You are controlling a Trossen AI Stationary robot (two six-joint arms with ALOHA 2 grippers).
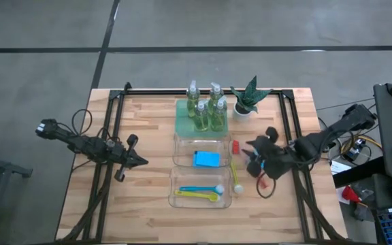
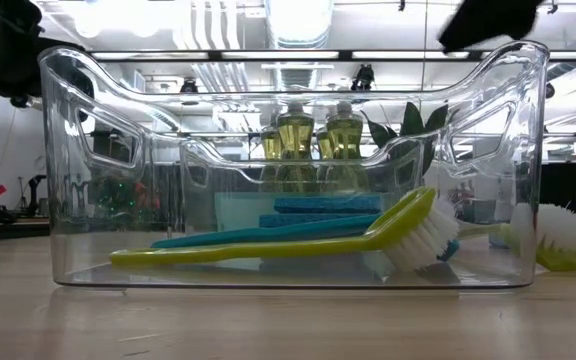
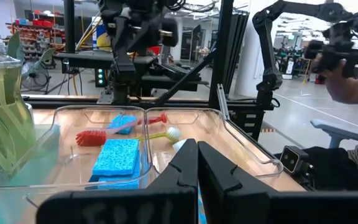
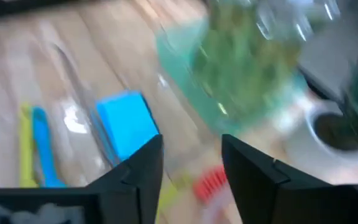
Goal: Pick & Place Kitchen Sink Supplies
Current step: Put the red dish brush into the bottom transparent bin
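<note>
Four clear pump bottles (image 1: 206, 109) of yellow-green liquid stand on the green tray (image 1: 182, 126) at the far middle. A blue sponge (image 1: 206, 158) lies in the middle clear bin. A yellow brush (image 1: 196, 195) and a blue brush (image 1: 199, 189) lie in the near bin (image 1: 175, 197). A red brush (image 1: 236, 145) and a yellow brush with a white head (image 1: 235, 173) lie on the table right of the bins. My right gripper (image 1: 250, 158) is open above these two brushes and touches nothing; in its wrist view (image 4: 191, 162) the red bristles (image 4: 211, 182) show below. My left gripper (image 1: 140, 161) is shut and empty, left of the bins.
A small potted plant (image 1: 247, 99) stands right of the tray. Black frame rails (image 1: 111, 136) run along the table's left and right sides. A person (image 3: 353, 81) shows beyond the table in the left wrist view.
</note>
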